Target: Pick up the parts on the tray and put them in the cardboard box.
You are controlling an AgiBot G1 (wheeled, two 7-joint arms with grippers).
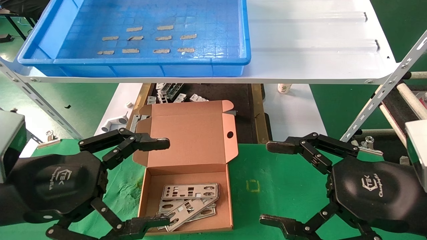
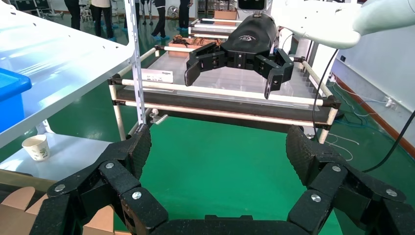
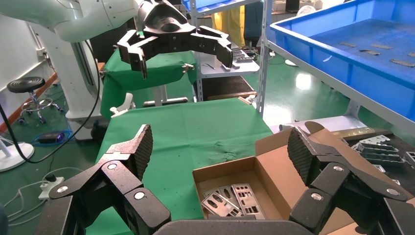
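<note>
The blue tray point(image 1: 233, 56) sits on the white shelf and holds only tan tape strips; no parts show in it. The cardboard box point(image 1: 186, 153) stands open on the green table below, lid tilted back. Several silver parts point(image 1: 190, 201) lie stacked inside it, and they also show in the right wrist view point(image 3: 230, 200). My left gripper point(image 1: 160, 181) is open and empty at the box's left side, one finger near the lid and one near the front edge. My right gripper point(image 1: 268, 181) is open and empty over the green table, right of the box.
Small grey metal brackets point(image 1: 173, 93) lie on a dark surface behind the box, under the shelf. A paper cup point(image 1: 283, 88) stands on the white board beyond. A slanted shelf strut point(image 1: 383, 90) and a roller rack point(image 1: 410, 100) stand at the right.
</note>
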